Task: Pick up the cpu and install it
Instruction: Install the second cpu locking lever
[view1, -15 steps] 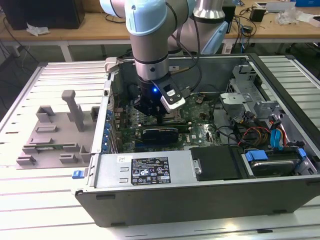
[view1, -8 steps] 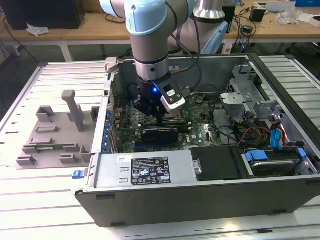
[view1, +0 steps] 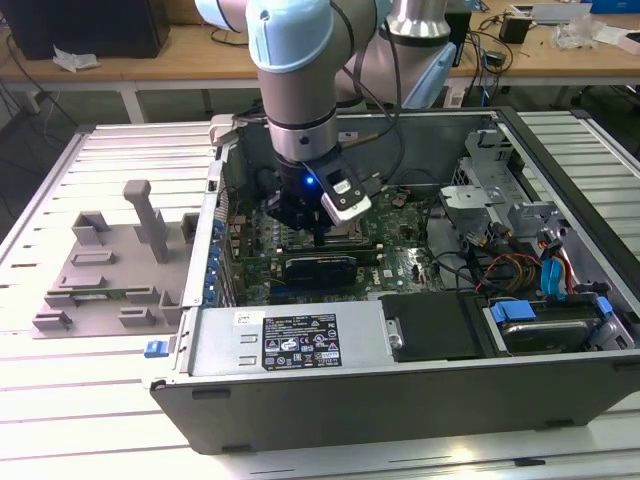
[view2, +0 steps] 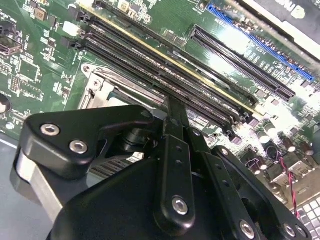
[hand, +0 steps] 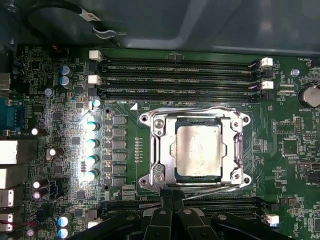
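First wrist view: cpu (hand: 198, 150) sits inside socket (hand: 240, 150).

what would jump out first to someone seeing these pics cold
First, the arm reaching down into the open computer case, its gripper low over the green motherboard in the exterior view. In the first wrist view, the shiny silver cpu lies inside the metal-framed socket, beside the long memory slots. A grey plastic fixture sits on the table at the exterior view's left.

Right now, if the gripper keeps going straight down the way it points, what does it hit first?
Probably the motherboard at the socket's edge, near the memory slots; the gripper hangs just beside the seated cpu. Depth is unclear.
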